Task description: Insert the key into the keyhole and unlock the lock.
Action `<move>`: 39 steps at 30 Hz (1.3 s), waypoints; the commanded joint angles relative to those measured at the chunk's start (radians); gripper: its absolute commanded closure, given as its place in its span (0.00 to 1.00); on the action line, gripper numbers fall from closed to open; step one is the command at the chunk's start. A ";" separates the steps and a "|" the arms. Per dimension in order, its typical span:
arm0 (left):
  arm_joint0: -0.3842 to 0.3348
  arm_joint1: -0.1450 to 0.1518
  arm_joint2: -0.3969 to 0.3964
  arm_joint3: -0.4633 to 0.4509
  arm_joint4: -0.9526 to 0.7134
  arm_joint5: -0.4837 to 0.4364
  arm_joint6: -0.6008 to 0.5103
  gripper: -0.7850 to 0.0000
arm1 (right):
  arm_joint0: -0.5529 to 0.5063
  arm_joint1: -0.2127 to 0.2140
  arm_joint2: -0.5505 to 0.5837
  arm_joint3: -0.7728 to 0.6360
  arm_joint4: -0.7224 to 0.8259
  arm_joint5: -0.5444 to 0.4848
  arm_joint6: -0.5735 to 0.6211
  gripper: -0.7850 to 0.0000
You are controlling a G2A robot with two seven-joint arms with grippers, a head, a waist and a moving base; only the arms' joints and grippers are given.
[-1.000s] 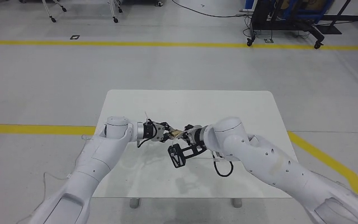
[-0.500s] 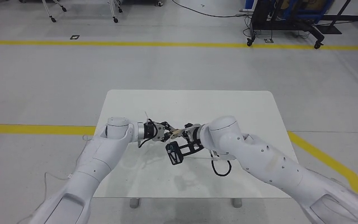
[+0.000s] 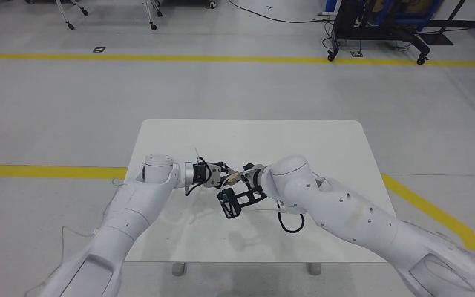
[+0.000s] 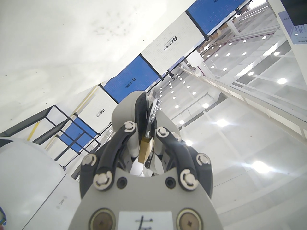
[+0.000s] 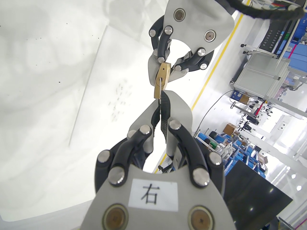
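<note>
While left jaws clamp the brass padlock (image 5: pixel 163 72), right jaws pinch the key (image 5: pixel 159 89), apparently entering the keyhole (image 5: pixel 160 81); turning seems left.

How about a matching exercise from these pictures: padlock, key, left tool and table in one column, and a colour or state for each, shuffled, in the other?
Column one
1. padlock
2. key
3. left tool
4. table

Column two
A. white surface
B. shut on the lock's shackle
C. brass body, silver shackle
D. thin and silvery, tip at the keyhole

Pairs: 1-C, 2-D, 3-B, 4-A.
</note>
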 commanded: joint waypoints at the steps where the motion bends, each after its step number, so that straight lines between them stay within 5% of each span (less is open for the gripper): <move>1: -0.001 -0.001 -0.001 0.002 -0.003 0.002 0.013 1.00 | 0.005 0.001 -0.005 -0.004 -0.008 0.009 0.009 1.00; 15: 0.006 -0.005 -0.020 -0.028 -0.033 0.014 0.104 1.00 | 0.057 0.029 -0.102 -0.026 -0.037 0.099 0.099 1.00; 39: 0.018 -0.010 -0.015 -0.055 -0.034 0.023 0.136 1.00 | 0.260 0.043 -0.327 -0.018 0.180 0.263 0.263 1.00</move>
